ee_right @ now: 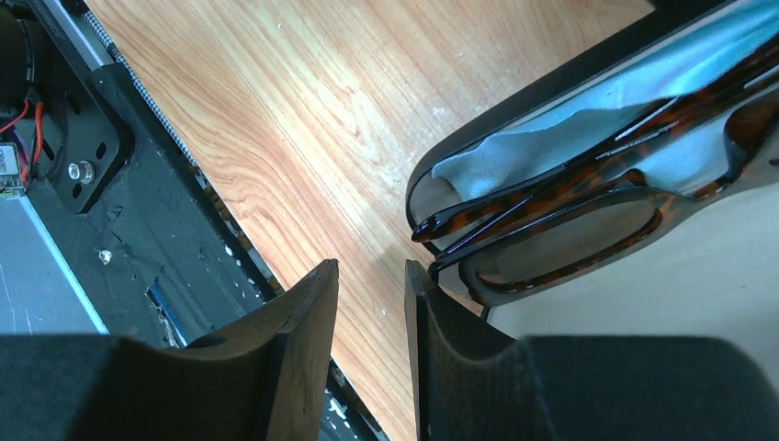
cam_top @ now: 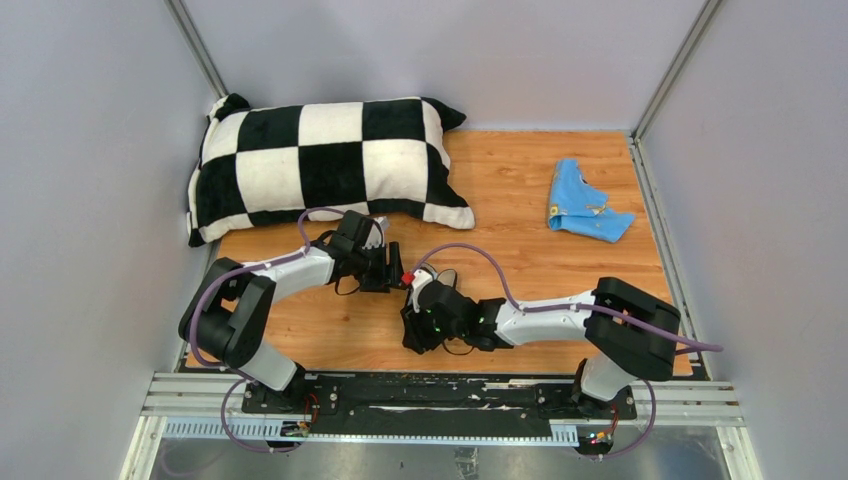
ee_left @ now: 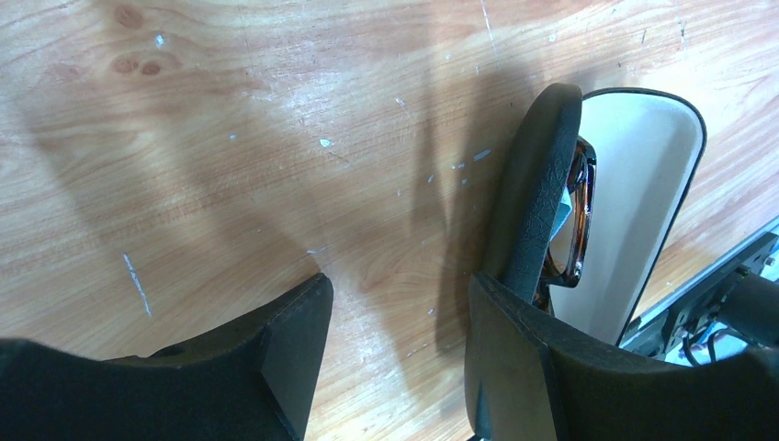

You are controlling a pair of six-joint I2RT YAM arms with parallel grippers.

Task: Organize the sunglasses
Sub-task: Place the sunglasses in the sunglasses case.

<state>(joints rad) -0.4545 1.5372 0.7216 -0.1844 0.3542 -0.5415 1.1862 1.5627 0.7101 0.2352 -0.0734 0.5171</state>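
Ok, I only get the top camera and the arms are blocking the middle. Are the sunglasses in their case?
Observer: Yes. The right wrist camera shows the sunglasses folded up inside the open case.
Operator: Is anything else in there?
Observer: A pale blue cloth is in the case too, behind the sunglasses.
Operator: Is the left arm grabbing the case?
Observer: No. The left gripper has its jaws wide apart, with only bare table between them.
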